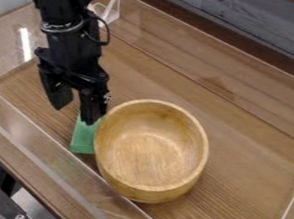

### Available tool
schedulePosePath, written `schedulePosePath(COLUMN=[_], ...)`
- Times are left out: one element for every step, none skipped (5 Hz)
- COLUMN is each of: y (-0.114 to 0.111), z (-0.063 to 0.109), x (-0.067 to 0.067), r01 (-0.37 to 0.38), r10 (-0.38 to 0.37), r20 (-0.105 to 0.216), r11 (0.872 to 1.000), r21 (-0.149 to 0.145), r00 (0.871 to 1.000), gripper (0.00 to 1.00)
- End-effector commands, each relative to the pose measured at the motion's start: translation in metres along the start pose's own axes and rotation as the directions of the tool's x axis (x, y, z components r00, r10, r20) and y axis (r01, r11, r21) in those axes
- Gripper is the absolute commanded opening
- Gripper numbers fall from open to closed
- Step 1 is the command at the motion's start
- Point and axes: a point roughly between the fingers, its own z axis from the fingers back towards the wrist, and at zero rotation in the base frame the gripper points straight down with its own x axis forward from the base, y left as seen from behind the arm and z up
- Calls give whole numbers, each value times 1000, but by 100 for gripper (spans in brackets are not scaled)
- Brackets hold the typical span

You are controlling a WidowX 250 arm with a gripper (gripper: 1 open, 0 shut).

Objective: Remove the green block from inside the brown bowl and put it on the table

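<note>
The green block (83, 137) lies flat on the table (232, 97), just left of the brown bowl (150, 148) and close against its outer wall. My black gripper (76, 101) hangs pointing down directly above the block's far end, its fingers spread open with nothing between them. The bowl's inside is bare wood. The block's upper end is partly hidden behind the fingers.
Clear acrylic walls (25, 142) ring the tabletop; the front wall runs close to the block and bowl. A grey plank wall stands behind the table at the back right.
</note>
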Motion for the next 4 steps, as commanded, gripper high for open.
schedulePosePath(y=[6,8,10,11], z=[2,-3,-8,-14], x=[7,8,9,10], r01=[-14,-22,-31,-41], r10=[13,22,31,41], r20=[35,36,38,40], r11=[1000,1000,1000,999], r21=[9,3,-3,-9], r00=[999,999,999,998], gripper=[100,100,100,100])
